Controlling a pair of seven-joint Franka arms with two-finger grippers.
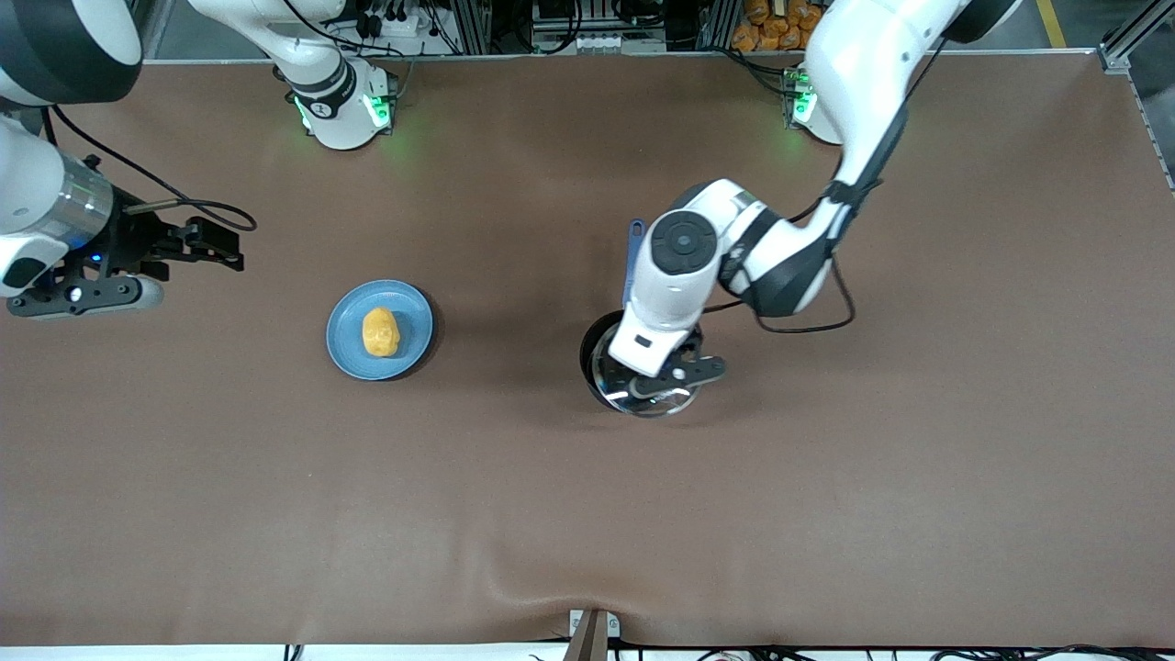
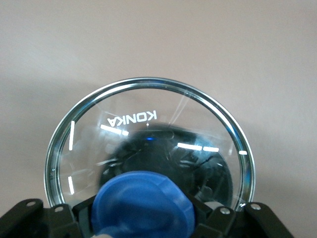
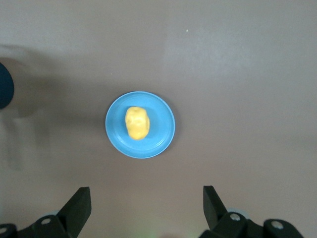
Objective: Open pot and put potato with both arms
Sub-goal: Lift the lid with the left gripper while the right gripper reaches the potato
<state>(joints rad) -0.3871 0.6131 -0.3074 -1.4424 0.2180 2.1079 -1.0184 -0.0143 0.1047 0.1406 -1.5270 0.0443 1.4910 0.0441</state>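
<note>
The black pot (image 1: 592,349) stands mid-table, toward the left arm's end, with its blue handle (image 1: 633,262) pointing toward the robots' bases. My left gripper (image 1: 675,376) is shut on the blue knob (image 2: 143,203) of the clear glass lid (image 2: 148,104). It holds the lid (image 1: 647,399) raised over the pot's nearer edge, and the arm hides most of the pot. The yellow-orange potato (image 1: 380,331) lies on the light-blue plate (image 1: 408,317), also seen in the right wrist view (image 3: 136,123). My right gripper (image 1: 207,246) is open and empty, up in the air at the right arm's end of the table.
The brown table cover has a wrinkle near the front edge (image 1: 551,588). A small bracket (image 1: 592,629) sits at the table's front edge. Bare tabletop lies between the plate and the pot.
</note>
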